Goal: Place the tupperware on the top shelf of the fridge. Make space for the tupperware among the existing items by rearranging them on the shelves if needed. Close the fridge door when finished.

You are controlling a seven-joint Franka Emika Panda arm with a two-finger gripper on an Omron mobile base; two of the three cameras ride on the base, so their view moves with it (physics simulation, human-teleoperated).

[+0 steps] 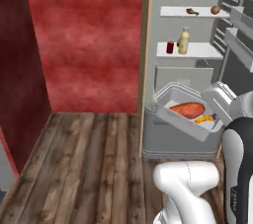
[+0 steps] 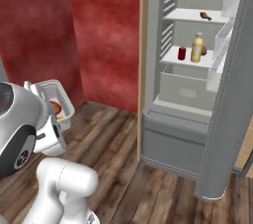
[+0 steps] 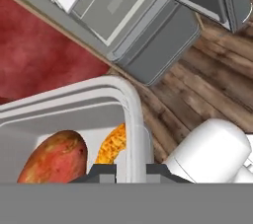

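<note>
My gripper (image 3: 131,171) is shut on the right wall of the tupperware (image 3: 74,119), which holds an orange-red food piece and yellow bits. The tupperware (image 1: 188,112) hangs tilted in front of the open fridge (image 1: 180,134), low, near its bottom drawer. From the right base view the tupperware (image 2: 57,102) sits left of the fridge (image 2: 173,139). The top shelf (image 1: 195,15) carries a small brown piece (image 1: 191,11) and a round brown ball (image 1: 215,9). On the shelf below stand a red can (image 1: 170,47) and a yellow bottle (image 1: 184,41).
The fridge door (image 2: 232,94) stands open at the right, its inner bins facing the shelves. A red wall (image 1: 84,40) and a dark red cabinet side (image 1: 20,70) close off the left. Wooden floor (image 1: 89,168) lies free in front of the fridge.
</note>
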